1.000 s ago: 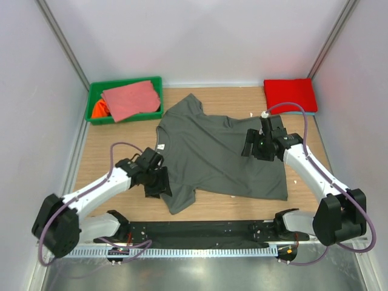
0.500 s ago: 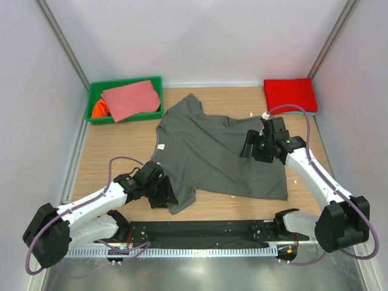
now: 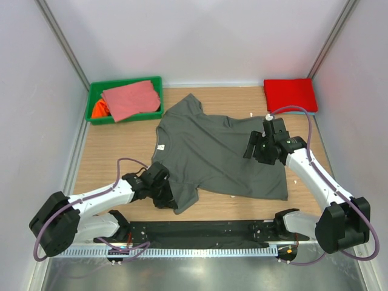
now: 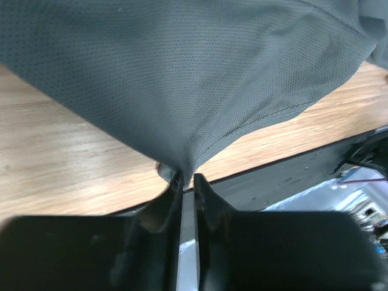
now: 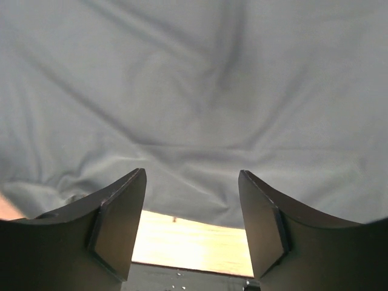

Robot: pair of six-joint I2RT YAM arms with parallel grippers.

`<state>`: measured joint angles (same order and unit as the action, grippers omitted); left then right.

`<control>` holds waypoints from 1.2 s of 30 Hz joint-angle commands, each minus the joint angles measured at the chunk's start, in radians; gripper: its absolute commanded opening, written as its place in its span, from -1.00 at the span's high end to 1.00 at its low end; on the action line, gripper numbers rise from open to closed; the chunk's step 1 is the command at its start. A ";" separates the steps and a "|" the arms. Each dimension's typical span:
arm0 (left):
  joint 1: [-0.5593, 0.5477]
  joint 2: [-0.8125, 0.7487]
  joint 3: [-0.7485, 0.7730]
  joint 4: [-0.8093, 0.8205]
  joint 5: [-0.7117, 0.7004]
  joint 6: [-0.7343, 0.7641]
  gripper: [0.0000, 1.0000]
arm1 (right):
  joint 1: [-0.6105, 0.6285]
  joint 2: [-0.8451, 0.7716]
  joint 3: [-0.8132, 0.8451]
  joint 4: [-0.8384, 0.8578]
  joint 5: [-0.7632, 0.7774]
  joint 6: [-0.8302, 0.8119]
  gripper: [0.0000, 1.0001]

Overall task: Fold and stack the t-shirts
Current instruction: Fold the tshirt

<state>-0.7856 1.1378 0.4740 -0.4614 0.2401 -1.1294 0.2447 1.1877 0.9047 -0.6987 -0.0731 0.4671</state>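
Pinched in left jaws: near sleeve of grey t-shirt (image 3: pixel 218 157), rest fanning away ahead of tips. Flat on desk (image 3: pixel 115 151), long axis left to right, collar end nearer left jaws. Over hem end, right jaws spread, cloth beneath, nothing gripped.

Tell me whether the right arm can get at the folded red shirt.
Probably yes: the right gripper is open and empty above the dark grey t-shirt, and nothing stands between it and the red shirt just beyond.
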 commanded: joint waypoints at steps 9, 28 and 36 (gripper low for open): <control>-0.004 -0.090 0.155 -0.187 0.015 0.089 1.00 | -0.162 -0.094 -0.101 -0.228 0.183 0.281 -0.10; 0.117 -0.019 0.356 -0.296 0.163 0.411 1.00 | -0.337 -0.100 -0.279 -0.309 0.256 0.688 0.27; 0.175 -0.024 0.385 -0.321 0.188 0.436 1.00 | -0.337 -0.056 -0.377 -0.223 0.309 0.762 0.26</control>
<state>-0.6147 1.1362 0.8284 -0.7612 0.3851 -0.7219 -0.0879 1.1358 0.5365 -0.9730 0.1772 1.1709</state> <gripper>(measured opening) 0.002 0.368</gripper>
